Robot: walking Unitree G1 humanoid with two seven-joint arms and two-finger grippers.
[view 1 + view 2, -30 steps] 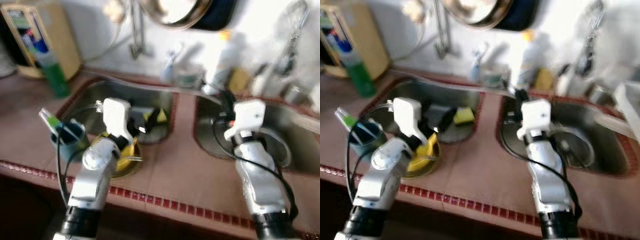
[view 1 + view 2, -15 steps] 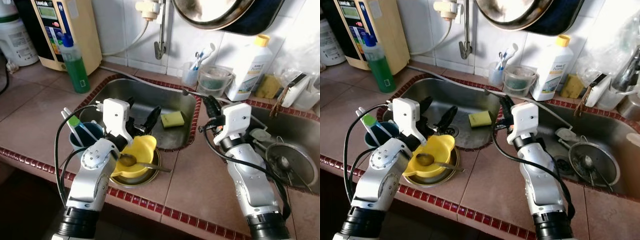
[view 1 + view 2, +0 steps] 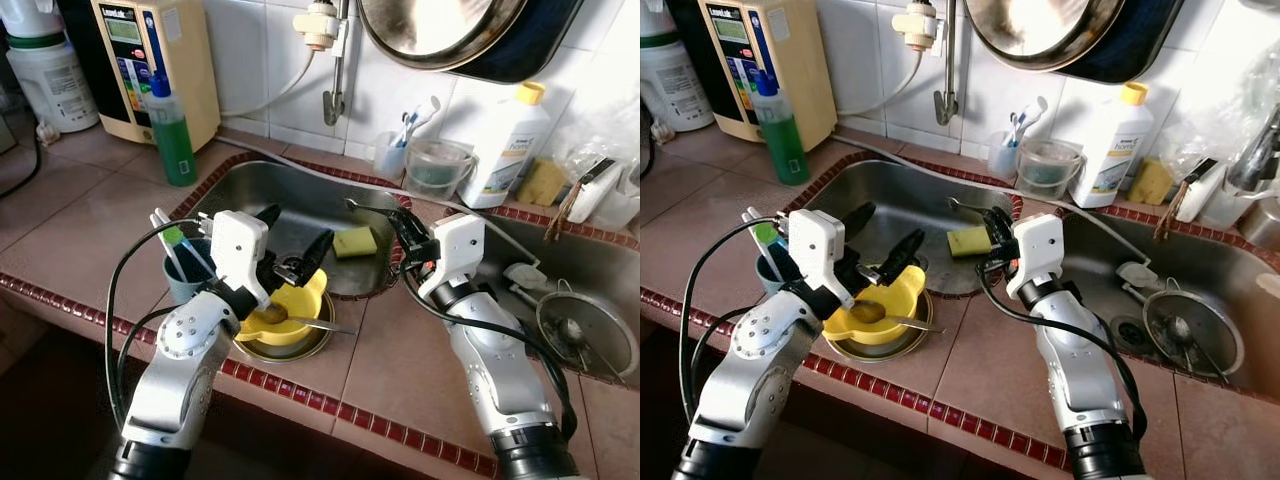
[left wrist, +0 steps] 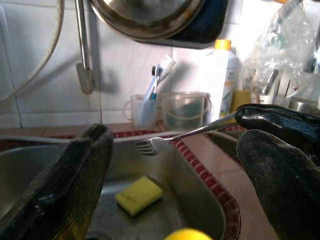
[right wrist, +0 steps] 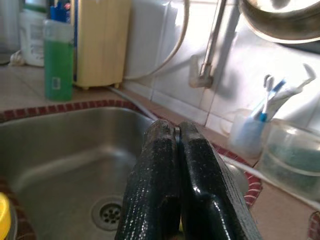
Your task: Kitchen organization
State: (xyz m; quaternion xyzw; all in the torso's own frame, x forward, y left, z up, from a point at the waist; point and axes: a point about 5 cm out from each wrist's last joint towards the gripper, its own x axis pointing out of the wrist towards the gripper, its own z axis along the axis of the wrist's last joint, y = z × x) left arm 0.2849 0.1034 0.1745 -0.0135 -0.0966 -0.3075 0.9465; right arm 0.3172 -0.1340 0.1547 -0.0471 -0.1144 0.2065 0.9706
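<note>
Looking down at a tiled tabletop [image 3: 90, 215] with a red-brick edge strip and two steel sinks let into it. Left sink [image 3: 300, 205] has open basin floor around a yellow sponge [image 3: 355, 241] lying near its right rim. Right sink [image 3: 590, 280] holds a round metal strainer [image 3: 587, 333].

My right hand [image 3: 992, 228] sits over the ridge between the sinks, fingers pressed flat together on the handle of a fork [image 4: 157, 144]. The fork juts out level over the left basin, tines above the sponge; left wrist view shows it well.

My left hand [image 3: 295, 245] hangs over the near rim of the left sink, fingers spread wide, nothing between them. Just beneath it a yellow bowl [image 3: 295, 300] rests in a metal dish [image 3: 300, 345] on the tabletop, a spoon [image 3: 305, 323] lying in it. Beside that, a blue cup [image 3: 185, 275] with toothbrushes.

Back wall is white tile: tap pipe [image 3: 335, 60], hanging pan [image 3: 450, 30], green soap bottle [image 3: 172, 125], white detergent bottle [image 3: 505, 150], clear tub [image 3: 435, 168].
</note>
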